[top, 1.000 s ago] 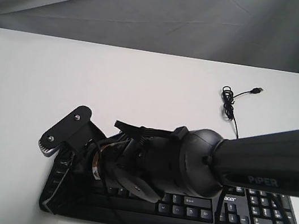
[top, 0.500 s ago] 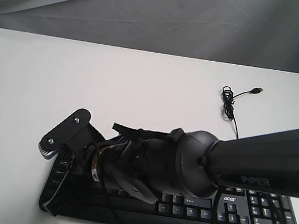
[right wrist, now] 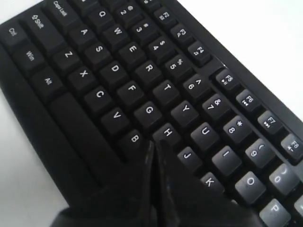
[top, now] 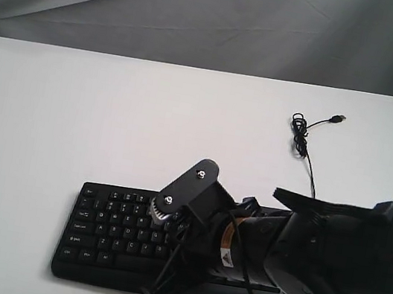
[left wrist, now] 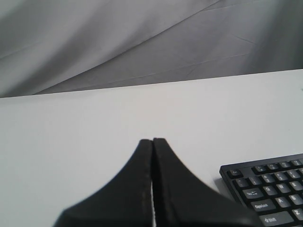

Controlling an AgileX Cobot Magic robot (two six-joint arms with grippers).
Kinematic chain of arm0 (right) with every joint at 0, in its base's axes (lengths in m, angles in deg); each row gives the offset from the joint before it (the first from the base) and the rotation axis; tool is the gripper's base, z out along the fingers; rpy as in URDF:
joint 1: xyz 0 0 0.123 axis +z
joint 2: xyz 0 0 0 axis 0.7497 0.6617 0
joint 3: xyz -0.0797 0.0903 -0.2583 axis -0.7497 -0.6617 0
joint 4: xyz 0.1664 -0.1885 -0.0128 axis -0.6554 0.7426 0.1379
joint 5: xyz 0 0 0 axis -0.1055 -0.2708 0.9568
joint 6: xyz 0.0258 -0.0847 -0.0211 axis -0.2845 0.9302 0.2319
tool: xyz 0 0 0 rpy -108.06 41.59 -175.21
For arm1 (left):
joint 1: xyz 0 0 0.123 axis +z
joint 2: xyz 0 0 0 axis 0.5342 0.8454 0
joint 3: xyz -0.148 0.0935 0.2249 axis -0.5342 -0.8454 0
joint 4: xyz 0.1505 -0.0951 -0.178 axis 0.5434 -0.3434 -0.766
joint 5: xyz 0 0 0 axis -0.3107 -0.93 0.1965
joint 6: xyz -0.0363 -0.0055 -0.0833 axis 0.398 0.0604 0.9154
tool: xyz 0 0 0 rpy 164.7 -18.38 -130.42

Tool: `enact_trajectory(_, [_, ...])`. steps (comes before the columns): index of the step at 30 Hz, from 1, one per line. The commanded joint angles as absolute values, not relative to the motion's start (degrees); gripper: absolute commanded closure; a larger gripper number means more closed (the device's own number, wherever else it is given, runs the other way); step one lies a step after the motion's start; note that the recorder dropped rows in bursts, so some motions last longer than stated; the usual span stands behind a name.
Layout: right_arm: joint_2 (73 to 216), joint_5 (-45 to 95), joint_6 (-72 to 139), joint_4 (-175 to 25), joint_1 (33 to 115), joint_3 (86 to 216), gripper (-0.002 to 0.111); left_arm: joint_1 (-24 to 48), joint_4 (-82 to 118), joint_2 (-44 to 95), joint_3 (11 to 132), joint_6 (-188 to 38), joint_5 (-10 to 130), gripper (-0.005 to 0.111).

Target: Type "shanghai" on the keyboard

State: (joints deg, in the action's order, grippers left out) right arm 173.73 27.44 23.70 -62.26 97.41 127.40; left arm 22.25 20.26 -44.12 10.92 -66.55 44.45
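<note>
Right fingers swung from the left end of the keyboard to mid-board. They're pressed together, tip at the H key, so I reckon "h" is next. Left fingers closed, idle over the worktop. Keyboard sits at its near edge.

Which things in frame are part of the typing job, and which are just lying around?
Job: keyboard; right gripper, shut, tip by the H key.
Lying about: unplugged cable end on the table; left gripper, shut, beside the keyboard.
</note>
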Motion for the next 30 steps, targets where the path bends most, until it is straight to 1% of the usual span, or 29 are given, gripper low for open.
enact_trajectory(1, [173.2,30.1,23.6,-62.6,97.0,127.0,0.108,22.0,20.5,-44.3,10.7,-66.4,44.8,0.107])
enact_trajectory(18, [173.4,28.1,23.6,-63.0,96.3,127.0,0.108,22.0,20.5,-44.3,10.7,-66.4,44.8,0.107])
enact_trajectory(30, [175.8,31.5,23.6,-63.0,96.6,127.1,0.108,22.0,20.5,-44.3,10.7,-66.4,44.8,0.107])
